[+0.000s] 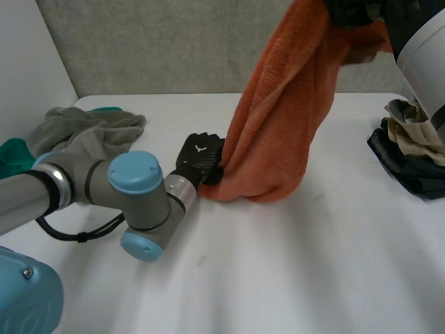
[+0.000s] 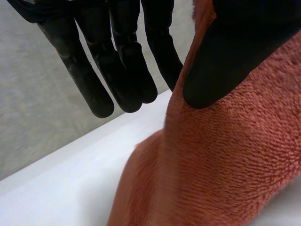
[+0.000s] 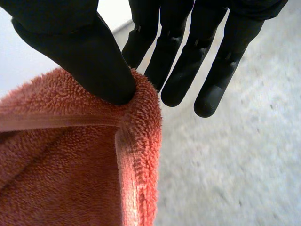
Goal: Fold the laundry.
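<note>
Where the right hand (image 3: 70, 42) pinches its corner, the towel (image 1: 278, 125) hangs.

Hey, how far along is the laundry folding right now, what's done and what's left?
Done: the black and beige cloths stacked at the right look folded. In hand: the orange towel hangs from the right hand, which pinches a corner, its bottom resting on the table; the left hand is at its lower edge. Left: folding that towel, then the crumpled grey and green pile.
</note>
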